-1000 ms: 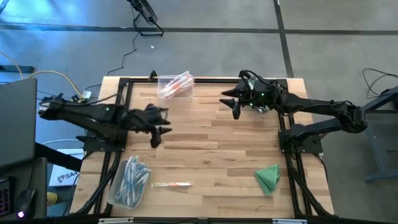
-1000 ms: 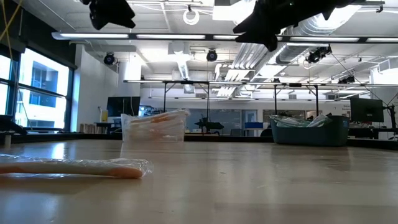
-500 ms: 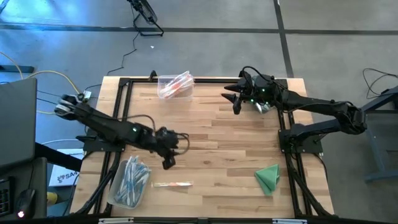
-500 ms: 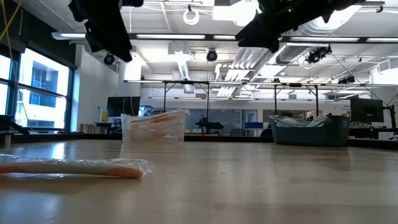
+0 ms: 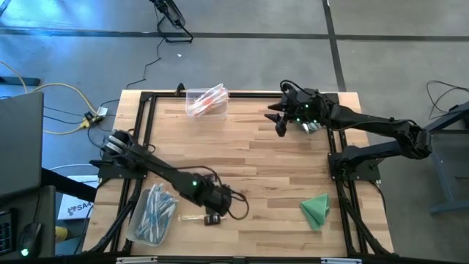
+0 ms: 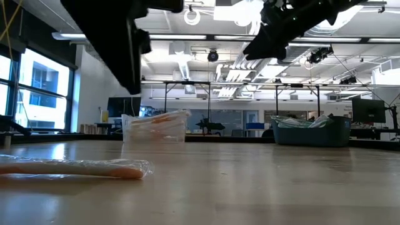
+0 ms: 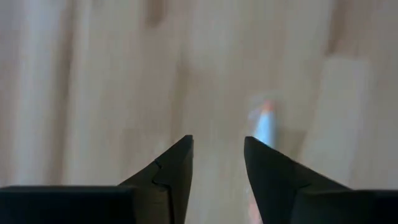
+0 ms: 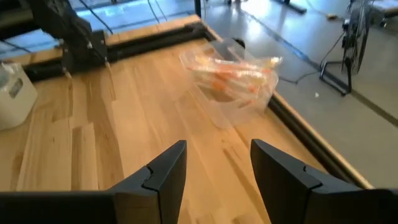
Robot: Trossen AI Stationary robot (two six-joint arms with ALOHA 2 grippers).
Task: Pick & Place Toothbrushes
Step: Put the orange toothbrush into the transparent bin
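Toothbrush (image 5: 196,218) on table, just below left gripper (image 5: 213,218), fingers apart, empty, right gripper (image 5: 279,126) open, far off.

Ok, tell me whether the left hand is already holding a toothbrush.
No: in the left wrist view the left hand is open and empty above the wood, with the toothbrush lying just beyond one fingertip.

A wrapped pink-orange toothbrush (image 6: 75,167) lies on the wooden table (image 6: 250,187) at near left. Farther back stand a clear bin (image 6: 155,128) and a blue bin (image 6: 310,131), with two dark arms overhead.
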